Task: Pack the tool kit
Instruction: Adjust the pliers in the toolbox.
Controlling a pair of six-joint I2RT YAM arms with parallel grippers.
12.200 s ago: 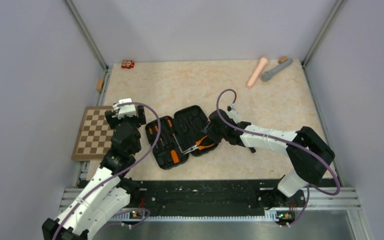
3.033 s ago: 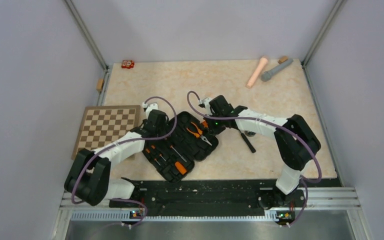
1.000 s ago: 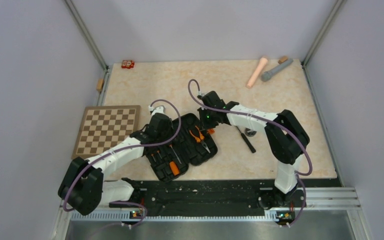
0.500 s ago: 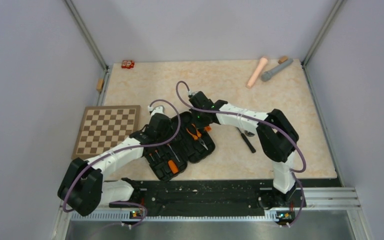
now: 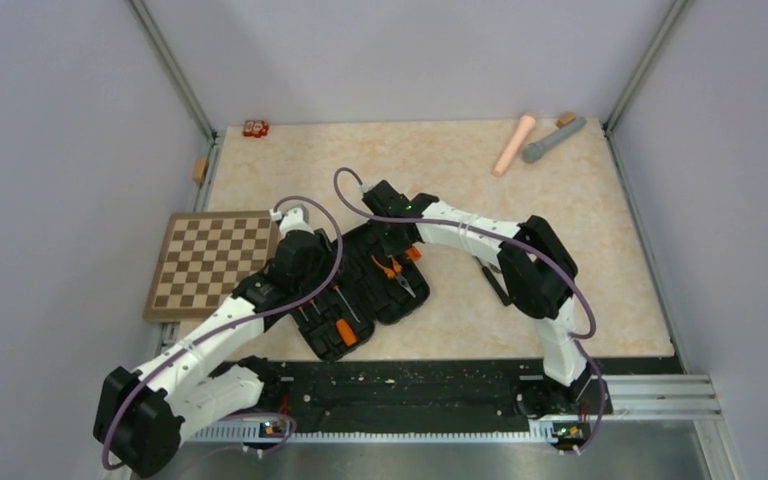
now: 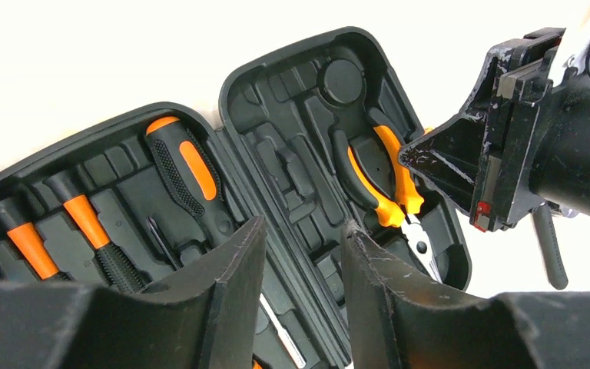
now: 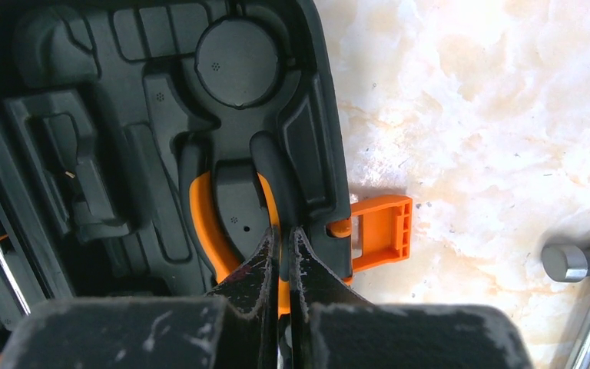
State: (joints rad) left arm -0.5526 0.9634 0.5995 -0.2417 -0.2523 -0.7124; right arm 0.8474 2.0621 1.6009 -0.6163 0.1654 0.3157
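Mid-table, open case, likely rigid and light: right gripper pinched shut over seated pliers, left gripper half-spread above hinge; I'd take the pliers half by its latch edge.

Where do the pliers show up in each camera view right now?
Top external: pliers at frame centre, in the case's right-hand half.
Left wrist: right of centre, orange handles uppermost.
Right wrist: lower centre, handles only.
Shared landmark: the shut right gripper, at the pliers' handles in all three.
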